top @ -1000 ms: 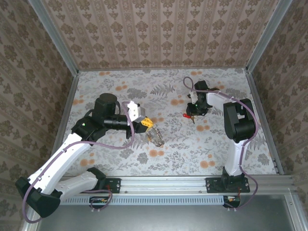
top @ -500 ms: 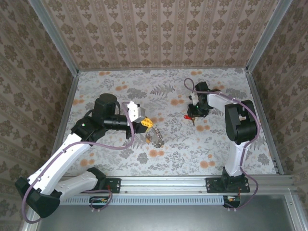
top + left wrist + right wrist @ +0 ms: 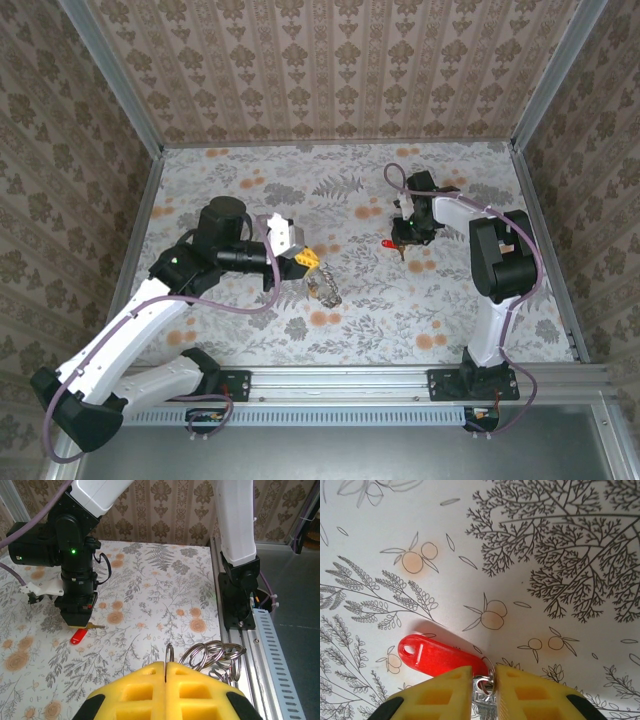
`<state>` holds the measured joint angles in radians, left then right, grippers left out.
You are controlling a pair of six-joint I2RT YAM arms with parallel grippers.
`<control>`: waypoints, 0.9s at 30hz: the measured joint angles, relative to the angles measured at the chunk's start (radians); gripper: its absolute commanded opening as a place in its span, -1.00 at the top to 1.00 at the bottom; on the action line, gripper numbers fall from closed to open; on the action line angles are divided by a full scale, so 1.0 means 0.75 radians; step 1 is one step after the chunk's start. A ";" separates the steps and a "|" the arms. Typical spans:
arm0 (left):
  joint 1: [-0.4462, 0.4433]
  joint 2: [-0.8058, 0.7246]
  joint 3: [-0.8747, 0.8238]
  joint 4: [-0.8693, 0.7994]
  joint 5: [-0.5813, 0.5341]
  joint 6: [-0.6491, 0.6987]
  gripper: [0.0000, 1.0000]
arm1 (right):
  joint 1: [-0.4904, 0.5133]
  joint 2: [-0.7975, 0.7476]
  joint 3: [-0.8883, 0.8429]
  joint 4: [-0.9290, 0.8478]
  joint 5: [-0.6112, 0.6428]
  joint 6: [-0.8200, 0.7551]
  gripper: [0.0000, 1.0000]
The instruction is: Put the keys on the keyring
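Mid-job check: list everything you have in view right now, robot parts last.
key: one seen, red head with a silvery metal end, right of centre, low at the table surface
keyring: one bunch of silvery wire loops, hanging from the left hand near table centre
table: one, pale floral print, under everything
walls: three, brown patterned, around the table
rail: one, aluminium, near edge, under both arm bases
cables: purple-grey, along both arms
left hand: yellow fingertips, shut on the keyring
right hand: yellow fingertips, shut on the key's metal end

red key (image 3: pixel 442 656) gripped, silvery keyring (image 3: pixel 212 653) coils dangling
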<state>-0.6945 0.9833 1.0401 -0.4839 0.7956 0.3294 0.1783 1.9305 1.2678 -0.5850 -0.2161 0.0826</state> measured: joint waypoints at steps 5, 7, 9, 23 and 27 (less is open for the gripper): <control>-0.009 -0.020 0.000 -0.005 -0.014 0.001 1.00 | -0.001 0.000 -0.002 0.003 0.000 0.002 0.69; -0.010 -0.025 0.000 -0.005 -0.015 0.001 1.00 | -0.002 -0.001 -0.002 0.003 -0.001 0.005 0.70; -0.011 -0.026 0.000 -0.005 -0.016 0.001 1.00 | -0.003 -0.003 -0.002 0.004 0.000 0.006 0.71; -0.025 -0.026 0.000 -0.007 -0.050 0.011 1.00 | -0.003 -0.018 -0.017 0.038 -0.001 0.018 0.88; -0.025 -0.026 0.000 -0.007 -0.055 0.011 1.00 | -0.003 -0.020 -0.020 0.042 -0.002 0.018 0.92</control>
<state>-0.7132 0.9634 1.0401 -0.4892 0.7544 0.3374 0.1764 1.9152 1.2526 -0.5537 -0.2173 0.0959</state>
